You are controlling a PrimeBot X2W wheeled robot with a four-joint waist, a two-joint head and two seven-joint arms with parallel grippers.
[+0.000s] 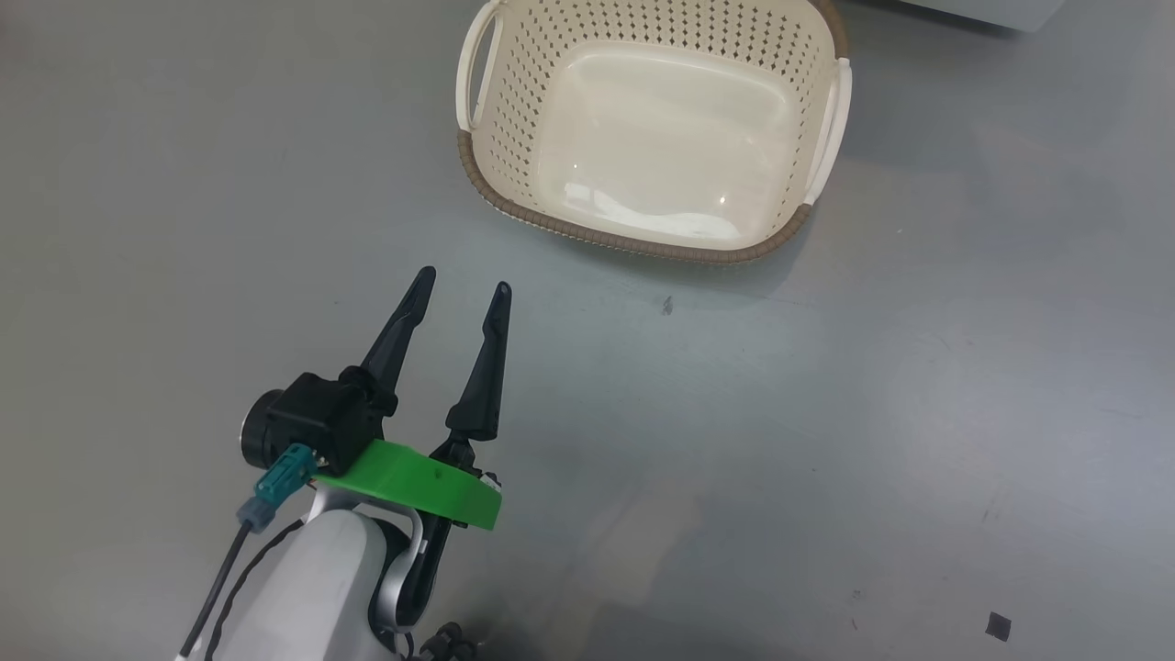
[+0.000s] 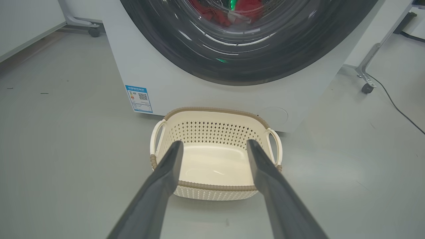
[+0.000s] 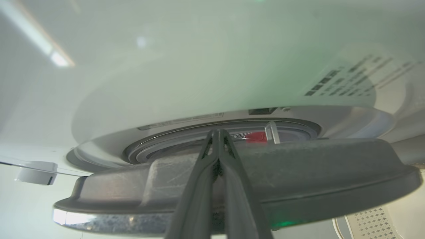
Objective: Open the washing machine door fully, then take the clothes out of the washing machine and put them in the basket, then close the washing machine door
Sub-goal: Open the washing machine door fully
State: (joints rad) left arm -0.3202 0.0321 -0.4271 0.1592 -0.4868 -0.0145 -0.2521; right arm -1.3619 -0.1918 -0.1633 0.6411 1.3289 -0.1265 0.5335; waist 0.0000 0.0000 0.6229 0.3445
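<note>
**ENG:** Status?
**OP:** White washer (image 2: 159, 76) ahead, door (image 2: 239, 66) with the black rim. My right wrist view shows the door ajar, with a gap to the front. I call it step one: door not fully open.
**ENG:** Basket, clothes?
**OP:** Basket (image 1: 643, 246) on the floor (image 1: 918, 413) just before the washer, below the door, nothing in it. Clothes (image 2: 212, 15), red, inside behind the glass.
**ENG:** Claws?
**OP:** Right gripper (image 3: 216, 132) pinched shut on nothing, tips at the gap behind the door's edge. Left gripper (image 1: 464, 281) spread wide, held up in the air, back from the basket.
**ENG:** Next?
**OP:** I'd hook and pull the door round its hinge, tips kept behind the edge. I judge the basket is low enough to clear. Cable (image 2: 398, 109) and caster (image 2: 367, 88) are well apart from it.
</note>
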